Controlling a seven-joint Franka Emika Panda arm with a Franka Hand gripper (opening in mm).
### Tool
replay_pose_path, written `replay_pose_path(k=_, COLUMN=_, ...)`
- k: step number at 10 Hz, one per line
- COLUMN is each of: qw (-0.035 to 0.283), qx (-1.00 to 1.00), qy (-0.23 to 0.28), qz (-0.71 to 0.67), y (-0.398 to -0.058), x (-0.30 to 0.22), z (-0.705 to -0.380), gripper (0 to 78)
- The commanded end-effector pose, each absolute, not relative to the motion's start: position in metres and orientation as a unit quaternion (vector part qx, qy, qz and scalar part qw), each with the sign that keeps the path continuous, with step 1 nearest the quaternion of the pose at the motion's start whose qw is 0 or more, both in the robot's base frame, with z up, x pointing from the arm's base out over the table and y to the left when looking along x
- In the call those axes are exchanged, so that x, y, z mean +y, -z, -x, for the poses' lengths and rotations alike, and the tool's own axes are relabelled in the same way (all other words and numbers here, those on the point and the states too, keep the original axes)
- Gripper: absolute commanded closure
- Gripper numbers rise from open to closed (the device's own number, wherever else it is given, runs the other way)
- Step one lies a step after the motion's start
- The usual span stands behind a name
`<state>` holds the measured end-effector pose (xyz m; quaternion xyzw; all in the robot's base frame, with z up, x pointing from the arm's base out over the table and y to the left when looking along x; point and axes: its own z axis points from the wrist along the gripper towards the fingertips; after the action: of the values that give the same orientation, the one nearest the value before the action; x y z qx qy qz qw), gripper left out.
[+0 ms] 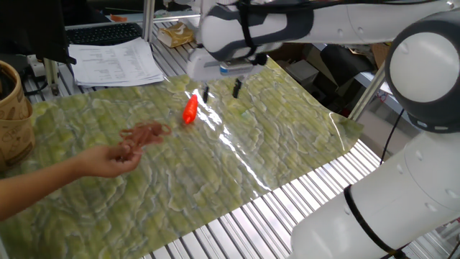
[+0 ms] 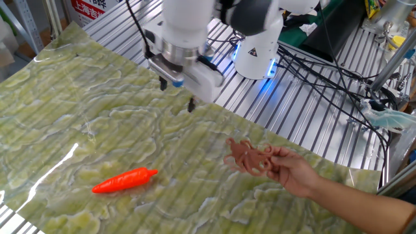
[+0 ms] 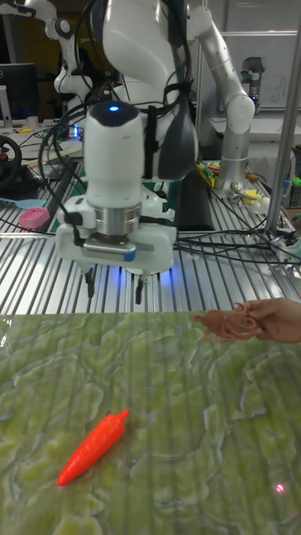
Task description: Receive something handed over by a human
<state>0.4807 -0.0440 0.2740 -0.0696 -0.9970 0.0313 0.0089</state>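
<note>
Legible Chinese writing on a sign. Gripper [image 2: 176, 95] points down, jaws apart, empty; hand [image 2: 294, 172] holds out octopus toy [image 2: 247, 156].

**A cluttered lab around a green-covered bench**

A mottled green mat [image 1: 251, 137] covers a ribbed metal table [image 2: 305, 123], glare streaking its middle. At upper left lie stacked papers [image 1: 115, 63] and a keyboard [image 1: 100, 33]; a wicker basket [image 1: 14, 108] stands at the left edge. Black cables [image 2: 325, 71] trail at upper right.
</note>
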Motion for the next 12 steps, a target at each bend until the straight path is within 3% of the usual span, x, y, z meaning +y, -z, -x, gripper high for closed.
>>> replay_pose_path(k=1, qw=0.011, qx=-0.991, qy=-0.015, qz=0.135, y=-0.247, x=-0.101, z=-0.456, gripper=0.2)
replay_pose_path(k=7, qw=-0.007, qx=-0.982, qy=0.018, qz=0.187, y=-0.235, x=-0.093, z=-0.425, gripper=0.2)
replay_pose_path(k=9, qw=-0.010, qx=-0.962, qy=0.133, qz=0.236, y=-0.235, x=-0.090, z=-0.425, gripper=0.2)
replay_pose_path(k=12, qw=-0.017, qx=-0.952, qy=0.131, qz=0.274, y=-0.248, x=-0.051, z=-0.449, gripper=0.2)
